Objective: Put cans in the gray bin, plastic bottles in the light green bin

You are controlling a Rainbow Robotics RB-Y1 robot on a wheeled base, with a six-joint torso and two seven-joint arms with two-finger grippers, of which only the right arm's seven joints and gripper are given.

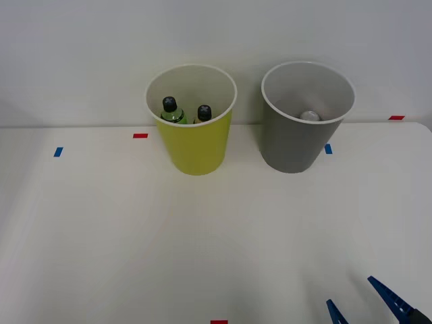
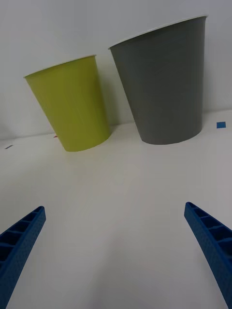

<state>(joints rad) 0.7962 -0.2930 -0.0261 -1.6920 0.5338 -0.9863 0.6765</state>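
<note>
Right gripper [image 1: 364, 302] at near right edge of table [image 1: 101, 236], low over bare surface; blue ribbed fingers [image 2: 19, 239] spread wide apart in wrist view, nothing between them. Released, empty, well apart from both bins.

Red tape mark [image 1: 219, 322] at near edge of table, centre. Further marks beyond: blue tape [image 1: 58, 152] far left, red tape [image 1: 140, 136] beside yellow-green bucket, blue tape [image 1: 328, 148] just beside gray bucket, red tape [image 1: 396, 117] far right.

Light green bin [image 1: 194, 145] upright at far centre, white inside. Two black-capped plastic bottles within, standing side by side against near wall: green bottle [image 1: 171, 111] to the left, amber bottle [image 1: 203, 114] to the right. Only caps and shoulders seen above rim line.

Gray bin [image 1: 297, 138] upright, just to the right of green bin, apart from it, not touching. Small silvery can [image 1: 310, 116] at bottom, pale round top seen only.

Judged: all sortable items already in correct bins; task appears complete or nearly so.

Handling, judged: can light, rigid, smooth-walled, likely slippery and prone to denting under hard squeeze; best taken across the cylindrical body at mid-height. Bottles light, somewhat yielding, liable to topple; best taken across body below the cap, or at neck from above. Bins light, tapered, easily tipped if rim struck.
</note>
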